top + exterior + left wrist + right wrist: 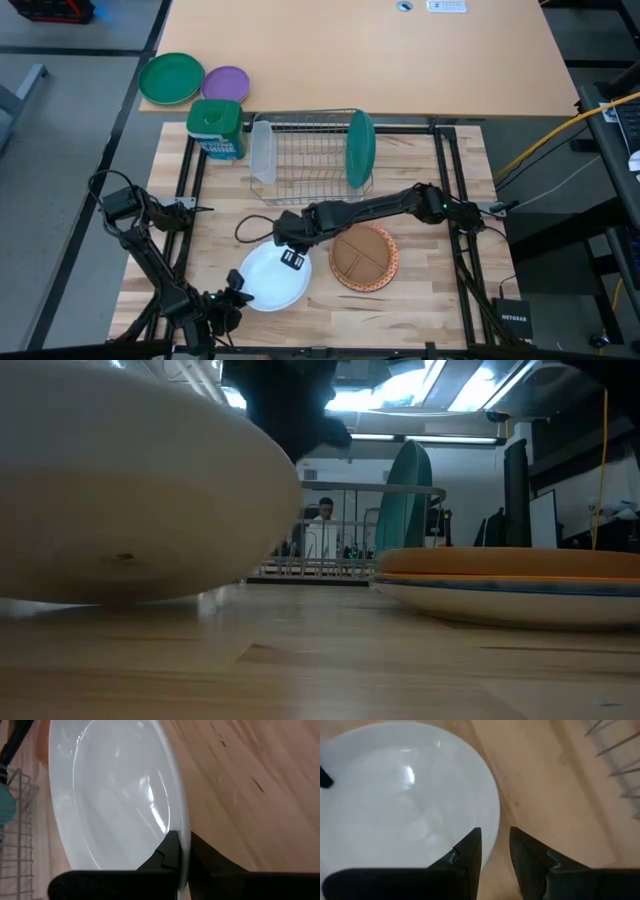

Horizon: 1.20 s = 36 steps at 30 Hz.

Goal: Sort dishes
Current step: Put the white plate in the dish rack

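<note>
The green plate [171, 78] and the smaller purple plate [226, 83] lie side by side on the far tan tabletop, well clear of the work. Just in front of them a green-lidded wipes tub [216, 129] stands at the far left corner of the wooden bench [420, 300], just beside the wire dish rack [300, 160].

At the near left edge of the bench the left gripper [184, 857] is clamped on the near rim of the white plate [273, 277], one finger [167, 852] inside the rim and the other outside it. In the low view this plate's underside looms close, its right edge lifted off the wood. The right gripper [495, 852] hangs over the plate's far rim, its fingers narrowly parted with the rim just below them; whether they touch it cannot be told.

A black cable loops over the wood between the white plate and the rack. Just right of the white plate, nearly touching it, the brown divided plate [362, 256] rests on the orange-red plate [386, 277], whose rim shows around it. The teal plate [360, 148] stands upright on edge in the right end of the rack. To the right of the stack the bench is open up to its frame rail.
</note>
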Motion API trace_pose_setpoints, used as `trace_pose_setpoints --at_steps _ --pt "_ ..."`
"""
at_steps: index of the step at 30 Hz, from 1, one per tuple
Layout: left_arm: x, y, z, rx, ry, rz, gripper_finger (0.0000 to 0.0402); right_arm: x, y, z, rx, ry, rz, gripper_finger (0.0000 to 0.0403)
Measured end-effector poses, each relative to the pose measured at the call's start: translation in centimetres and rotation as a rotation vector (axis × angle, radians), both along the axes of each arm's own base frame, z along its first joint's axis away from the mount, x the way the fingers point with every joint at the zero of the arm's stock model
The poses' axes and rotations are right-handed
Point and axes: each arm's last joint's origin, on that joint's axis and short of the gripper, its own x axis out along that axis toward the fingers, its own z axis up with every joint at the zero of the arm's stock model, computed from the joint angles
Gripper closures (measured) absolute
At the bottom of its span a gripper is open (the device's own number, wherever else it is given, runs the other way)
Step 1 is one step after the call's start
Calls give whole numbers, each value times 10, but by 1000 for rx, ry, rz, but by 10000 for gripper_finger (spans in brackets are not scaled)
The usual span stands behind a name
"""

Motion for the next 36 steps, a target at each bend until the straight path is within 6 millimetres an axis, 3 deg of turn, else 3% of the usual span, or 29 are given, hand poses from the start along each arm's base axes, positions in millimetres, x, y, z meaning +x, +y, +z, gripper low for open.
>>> trace_pose_setpoints --at_steps 7,18,28,36 --pt "7 -7 29 -143 -107 77 401 -19 7 59 -109 -115 14 300" --pt "20 18 92 -398 -398 278 401 -101 17 156 -369 -277 -19 299" --pt "75 51 147 -688 -707 400 401 -184 8 210 -615 -306 -65 299" --pt "126 111 172 -914 -927 512 401 -222 -11 238 -734 -371 -95 299"
